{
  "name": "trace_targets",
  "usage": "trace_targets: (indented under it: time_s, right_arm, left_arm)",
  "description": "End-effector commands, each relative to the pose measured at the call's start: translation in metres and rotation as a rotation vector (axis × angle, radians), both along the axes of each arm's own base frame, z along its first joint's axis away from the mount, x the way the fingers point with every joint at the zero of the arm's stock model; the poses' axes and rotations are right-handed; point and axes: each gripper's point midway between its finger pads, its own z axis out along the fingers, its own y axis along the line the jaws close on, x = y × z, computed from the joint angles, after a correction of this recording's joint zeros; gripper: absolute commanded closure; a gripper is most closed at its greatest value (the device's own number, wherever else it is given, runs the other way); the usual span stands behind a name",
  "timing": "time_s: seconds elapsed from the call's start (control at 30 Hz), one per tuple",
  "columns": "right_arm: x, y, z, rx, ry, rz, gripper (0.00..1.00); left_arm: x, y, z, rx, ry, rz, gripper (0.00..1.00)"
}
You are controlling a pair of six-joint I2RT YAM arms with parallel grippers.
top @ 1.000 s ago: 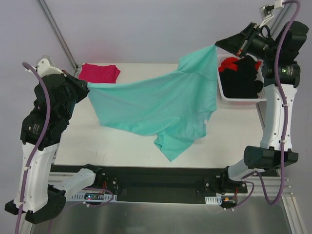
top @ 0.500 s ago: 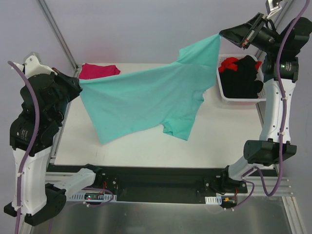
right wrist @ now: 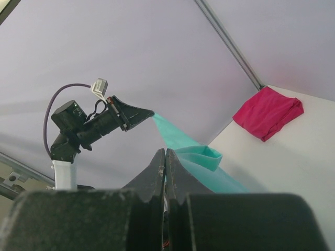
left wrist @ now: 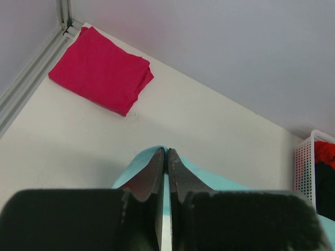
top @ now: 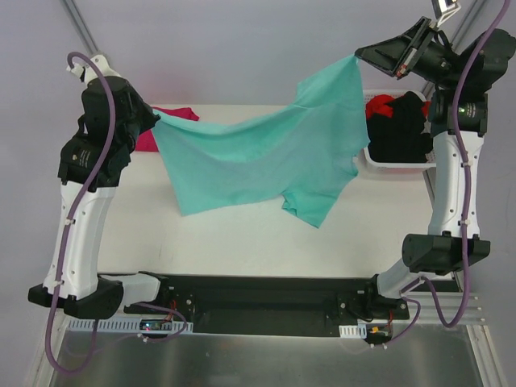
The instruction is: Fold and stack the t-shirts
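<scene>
partly behind teal shirt (top: 258,161), pink shirt (left wrist: 99,78), basket (top: 395,164)

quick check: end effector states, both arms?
left end effector: closed, holding the teal t-shirt.
right end effector: closed, holding the same teal t-shirt.

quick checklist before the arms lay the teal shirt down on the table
1. Left gripper shut on teal t-shirt: ok.
2. Right gripper shut on the same shirt: ok.
3. Shirt hanging flat: not ok, it sags and creases between the grips.
4. Lower edge clear of table: cannot tell.
5. Pink t-shirt folded at the far left corner: ok.
6. Black and red garments inside basket: ok.
</scene>
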Motion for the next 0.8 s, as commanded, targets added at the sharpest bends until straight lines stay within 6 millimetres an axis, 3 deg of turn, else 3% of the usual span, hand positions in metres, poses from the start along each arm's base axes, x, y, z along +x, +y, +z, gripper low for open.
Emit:
trace_targets:
  time_s: [0.0, 0.27, 0.5, 0.6, 0.63, 0.77]
  right_arm:
    - [-0.034, 0.006, 0.028, -0.009, -0.12, 0.026, 0.99]
    - [-0.028, -0.001, 0.032, -0.007, -0.129, 0.005, 0.99]
    - [-0.03, -0.003, 0.038, 0.001, -0.145, 0.006, 0.99]
    - [-0.041, -0.001, 0.049, 0.001, -0.205, 0.015, 0.99]
    - [-0.043, -0.001, 0.052, 0.003, -0.212, 0.017, 0.99]
    - [-0.055, 0.0, 0.074, 0.009, -0.291, 0.016, 0.99]
  left_arm:
    - [0.006, 0.005, 0.046, 0.005, -0.13, -0.023, 1.0]
    - [0.013, 0.036, 0.029, -0.014, -0.087, 0.029, 1.0]
    - [0.018, 0.037, 0.023, -0.057, -0.07, 0.008, 1.0]
    - [0.022, 0.031, 0.034, -0.063, -0.096, -0.026, 1.0]
    - [0.021, 0.03, 0.049, -0.066, -0.132, -0.033, 1.0]
    - [0.033, 0.023, 0.07, -0.093, -0.182, -0.065, 1.0]
